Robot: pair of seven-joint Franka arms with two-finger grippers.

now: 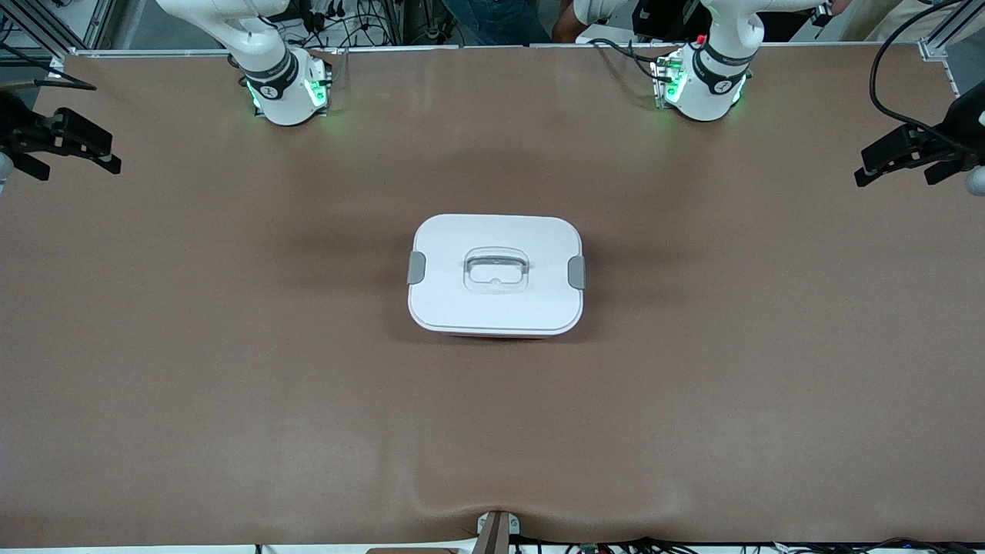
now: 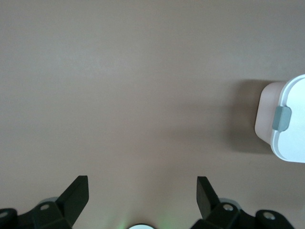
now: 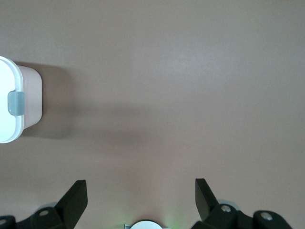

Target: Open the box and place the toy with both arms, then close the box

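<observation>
The box (image 1: 496,308) stands in the middle of the brown table with its white lid (image 1: 539,246) on and both grey clips (image 1: 416,267) down. Its pink tub shows in the left wrist view (image 2: 267,119) and the right wrist view (image 3: 32,95). The toy is out of view. My left gripper (image 1: 896,178) hangs open over the left arm's end of the table, well away from the box, with nothing between its fingers (image 2: 142,183). My right gripper (image 1: 77,171) hangs open and empty over the right arm's end (image 3: 140,186).
The two arm bases (image 1: 285,92) (image 1: 704,88) with green lights stand along the table's back edge, with cables next to them. A small camera mount (image 1: 496,531) sits at the front edge. The brown mat (image 1: 231,346) spreads wide around the box.
</observation>
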